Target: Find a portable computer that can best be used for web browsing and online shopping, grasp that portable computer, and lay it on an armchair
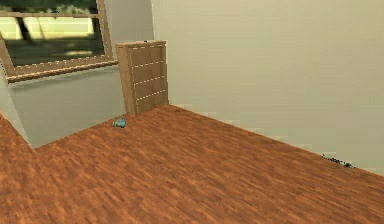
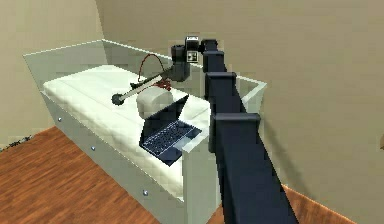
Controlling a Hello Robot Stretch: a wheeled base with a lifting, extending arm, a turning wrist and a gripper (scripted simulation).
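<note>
Single bed (image 2: 88, 95) with a white mattress, set into the room corner. One laptop (image 2: 168, 130) sits on the mattress near the bed's near edge, lid up, dark screen and keyboard showing. This is the task's computer. It lies just left of the arm (image 2: 235, 130) in the arm side view.

The arm reaches out over the bed, likely so the claw (image 2: 172, 64) can get at what lies on the mattress. The claw's far end lies farther out than the laptop, so the reach probably needs shortening before a grasp. How wide the claw stands cannot be told. Whether it holds anything cannot be told either, since things lie on the bed right behind it.

Other items on the mattress:
- One white block (image 2: 152, 101) just beyond the laptop, maybe a box or a cushion.
- One long dark thing with a rounded end (image 2: 133, 90), lying slantwise. What it is cannot be told.

In the forward view:
- One wooden dresser (image 1: 142, 75) against the wall beside one window (image 1: 50, 30).
- One small teal thing (image 1: 120, 123) on the wood floor (image 1: 190, 170).
- One small dark thing (image 1: 338, 159) at the wall's foot on the right.

Step in hand is judged to be lining up on the laptop. The grasp is not yet done, and the armchair drop comes after.
</note>
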